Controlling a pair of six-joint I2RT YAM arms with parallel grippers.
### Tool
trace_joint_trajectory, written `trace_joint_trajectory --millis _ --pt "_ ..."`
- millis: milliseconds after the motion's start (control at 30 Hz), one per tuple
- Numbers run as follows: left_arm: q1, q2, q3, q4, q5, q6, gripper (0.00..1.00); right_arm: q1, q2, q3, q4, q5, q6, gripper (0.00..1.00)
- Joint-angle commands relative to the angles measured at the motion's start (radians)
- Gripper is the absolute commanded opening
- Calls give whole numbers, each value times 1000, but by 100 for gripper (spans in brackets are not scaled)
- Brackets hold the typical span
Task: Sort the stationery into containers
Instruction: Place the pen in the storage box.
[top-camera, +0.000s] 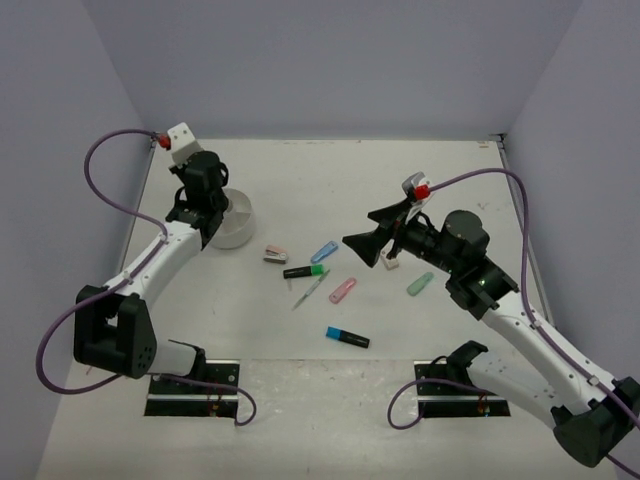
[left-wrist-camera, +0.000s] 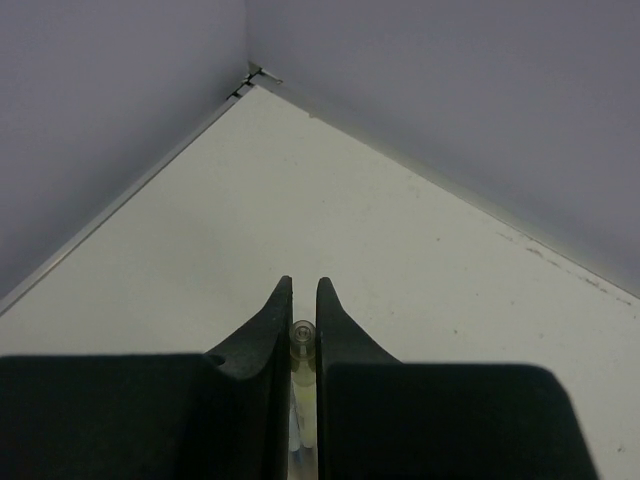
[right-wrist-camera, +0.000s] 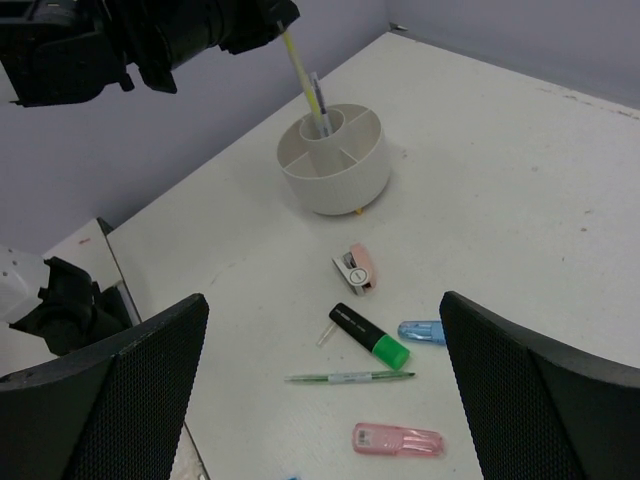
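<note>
Pinching a yellow pen (right-wrist-camera: 297, 65) in the left pincer (left-wrist-camera: 304, 290), tilted into the white cup (right-wrist-camera: 340, 185), centre compartment. Spread wide over the table (right-wrist-camera: 520, 150) with the right pincer (right-wrist-camera: 320, 400). Cannot read the green pen (right-wrist-camera: 350, 377) print.

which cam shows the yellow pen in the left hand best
Right wrist: the yellow pen shows side-on, hanging from the left hand down to the white cup's centre compartment. Left wrist shows only its end between the fingers; top external hides it behind the arm.
</note>
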Motion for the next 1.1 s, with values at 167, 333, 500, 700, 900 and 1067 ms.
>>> trace_joint_trajectory --millis 167,333,500,700,900,1067 --pt "10 18 -90 29 2 -123 32 1 10 19 14 -15 2 99" --pt "9 -48 -68 -55 94 -124 77 2 76 46 -15 47 44 99" --pt "4 -169 33 -239 260 -93 94 5 192 123 -134 192 128 99" --pt "-7 -283 101 -507 515 -22 100 115 340 249 -388 620 353 99" --pt "-32 -390 -8 -650 606 66 100 182 399 233 -382 710 539 99" --pt "-35 -506 -185 -651 589 86 100 289 620 347 -478 776 669 96"
